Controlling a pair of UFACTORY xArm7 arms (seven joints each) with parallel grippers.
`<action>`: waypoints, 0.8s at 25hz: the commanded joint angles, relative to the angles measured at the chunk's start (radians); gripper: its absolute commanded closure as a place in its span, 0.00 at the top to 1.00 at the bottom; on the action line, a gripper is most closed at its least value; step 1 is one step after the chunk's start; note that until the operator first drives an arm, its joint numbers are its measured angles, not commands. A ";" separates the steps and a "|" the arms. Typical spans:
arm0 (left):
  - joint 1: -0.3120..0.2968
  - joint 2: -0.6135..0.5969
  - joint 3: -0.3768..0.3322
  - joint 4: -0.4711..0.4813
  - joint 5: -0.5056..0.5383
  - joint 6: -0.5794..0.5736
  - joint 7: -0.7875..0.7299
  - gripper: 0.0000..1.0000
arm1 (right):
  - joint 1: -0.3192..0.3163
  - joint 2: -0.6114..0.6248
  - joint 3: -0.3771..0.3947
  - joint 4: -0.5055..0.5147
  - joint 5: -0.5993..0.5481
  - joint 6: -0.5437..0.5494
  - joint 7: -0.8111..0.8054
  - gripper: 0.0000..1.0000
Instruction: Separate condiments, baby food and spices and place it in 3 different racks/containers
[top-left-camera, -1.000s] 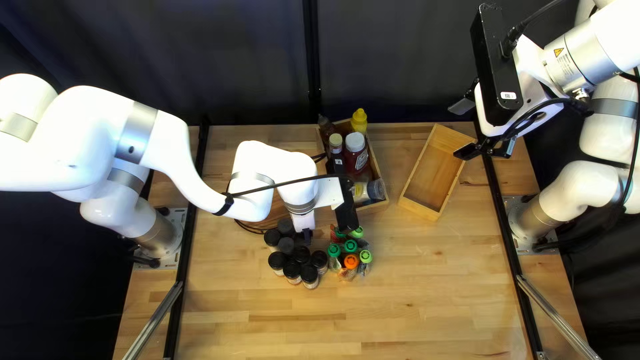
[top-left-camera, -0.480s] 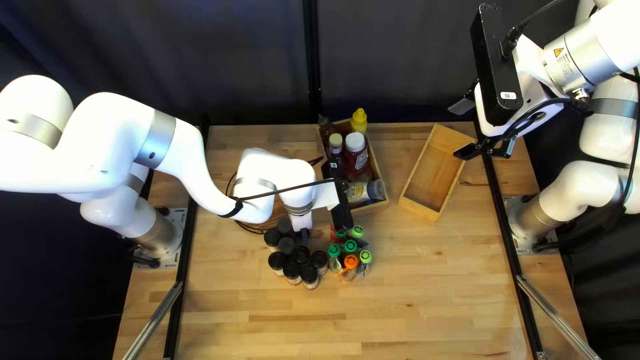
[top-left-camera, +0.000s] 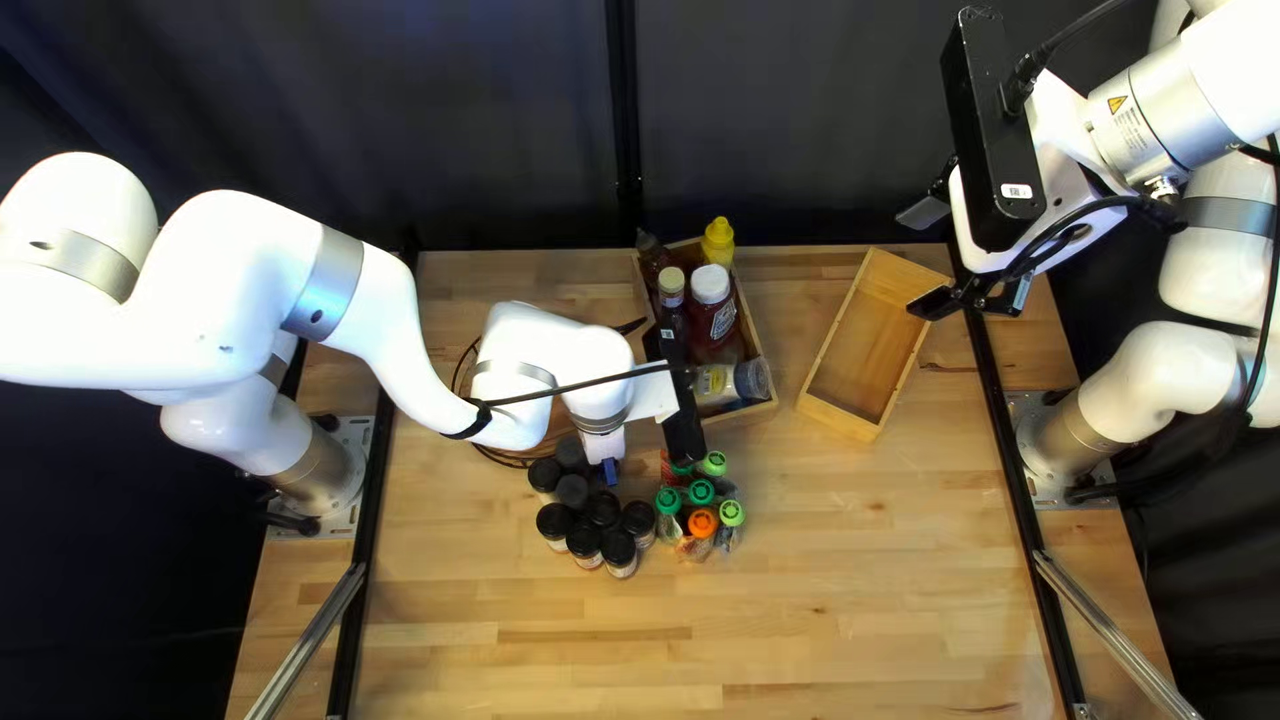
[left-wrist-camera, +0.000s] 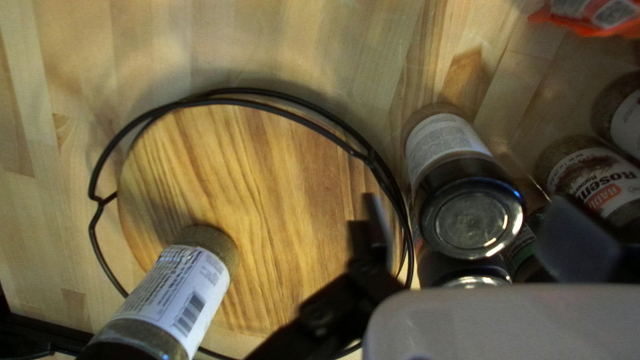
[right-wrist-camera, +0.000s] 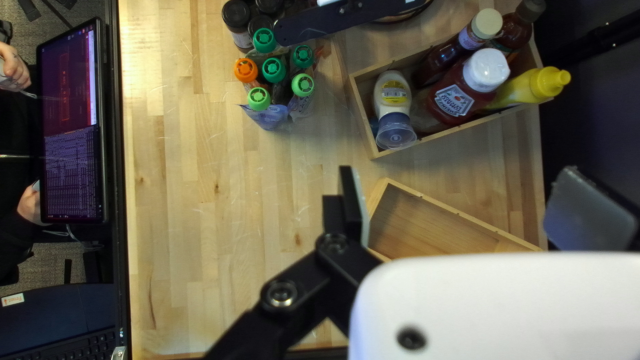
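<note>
Ahead of the left hand (left-wrist-camera: 471, 210), its fingers apart: black-lidded spice jar (left-wrist-camera: 460, 190). Its arm (top-left-camera: 554, 350) has edged nearer the worktop's (top-left-camera: 854, 587) front, likely lining up this pick. Beside that hand, the left wrist view shows another jar (left-wrist-camera: 177, 297) on the round rack (left-wrist-camera: 300, 193), masked from above. Right hand (right-wrist-camera: 460, 177) parted.

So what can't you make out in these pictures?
- Most of the round wooden board in the top left view: my left arm covers it.
- The cap of the jar by that board: partly cut off by the left wrist view's edge.
- The person's head: beyond the right wrist view's edge.
- Print on the pouches: too small in the top left view.
</note>
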 commanded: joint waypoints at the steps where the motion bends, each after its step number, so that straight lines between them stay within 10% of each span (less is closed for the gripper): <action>1: -0.006 -0.020 -0.006 0.018 -0.003 0.033 0.007 0.06 | 0.000 0.000 0.000 0.000 0.000 0.000 0.000 1.00; 20: 0.072 -0.309 0.053 0.036 0.104 0.288 0.091 0.02 | 0.000 0.000 0.000 0.000 0.000 0.000 0.000 1.00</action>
